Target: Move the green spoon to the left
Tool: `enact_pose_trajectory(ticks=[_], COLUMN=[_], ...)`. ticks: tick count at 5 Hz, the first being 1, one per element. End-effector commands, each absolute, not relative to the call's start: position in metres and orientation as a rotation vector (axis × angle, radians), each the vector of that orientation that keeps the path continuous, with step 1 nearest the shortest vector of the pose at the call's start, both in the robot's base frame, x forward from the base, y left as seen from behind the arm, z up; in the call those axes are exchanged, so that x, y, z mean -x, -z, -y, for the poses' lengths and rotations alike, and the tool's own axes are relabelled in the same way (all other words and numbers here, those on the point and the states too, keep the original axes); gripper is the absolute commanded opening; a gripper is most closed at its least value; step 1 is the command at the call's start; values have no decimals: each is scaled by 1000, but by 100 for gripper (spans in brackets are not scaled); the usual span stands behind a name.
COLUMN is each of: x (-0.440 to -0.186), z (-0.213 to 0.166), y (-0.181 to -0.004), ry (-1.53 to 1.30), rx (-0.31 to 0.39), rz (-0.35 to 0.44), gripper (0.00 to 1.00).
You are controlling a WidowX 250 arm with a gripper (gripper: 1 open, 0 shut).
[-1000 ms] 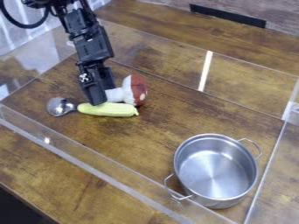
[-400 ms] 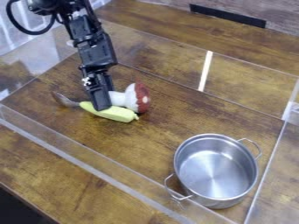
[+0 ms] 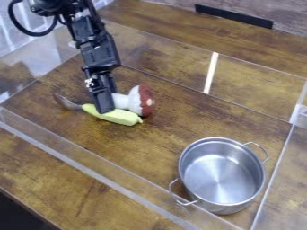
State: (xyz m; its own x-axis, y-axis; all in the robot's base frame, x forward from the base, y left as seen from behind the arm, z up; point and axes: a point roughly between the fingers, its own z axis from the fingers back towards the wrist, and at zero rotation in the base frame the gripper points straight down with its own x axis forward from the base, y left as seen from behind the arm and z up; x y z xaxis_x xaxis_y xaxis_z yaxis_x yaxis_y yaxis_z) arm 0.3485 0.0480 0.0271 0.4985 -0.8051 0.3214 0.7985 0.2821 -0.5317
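Wooden counter (image 3: 174, 135); on it, toward the near right corner, a two-handled silver metal pot (image 3: 221, 175). The black pincer (image 3: 103, 106) reaches down at the green spoon (image 3: 118, 117), its tips against the handle's bowl end — how far open, or whether clenched, I cannot tell. The spoon lies near the counter's left edge, just beside the red-capped white toy mushroom (image 3: 140, 101).

On the wooden surface (image 3: 114, 177), you have a shiny metal pot (image 3: 222, 174), two wire handles fitted, toward the near right corner. You also have a white toy mushroom (image 3: 135, 101) (red cap facing right), well apart from the pot.
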Motion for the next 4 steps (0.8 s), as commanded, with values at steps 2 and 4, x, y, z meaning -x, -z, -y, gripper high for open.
enact_pose_trajectory(ticks=[2, 4], x=[-357, -356], z=[-54, -59], y=[-58, -75], ry=[1095, 1086], rx=[626, 609], rz=[22, 31], gripper=[0, 0])
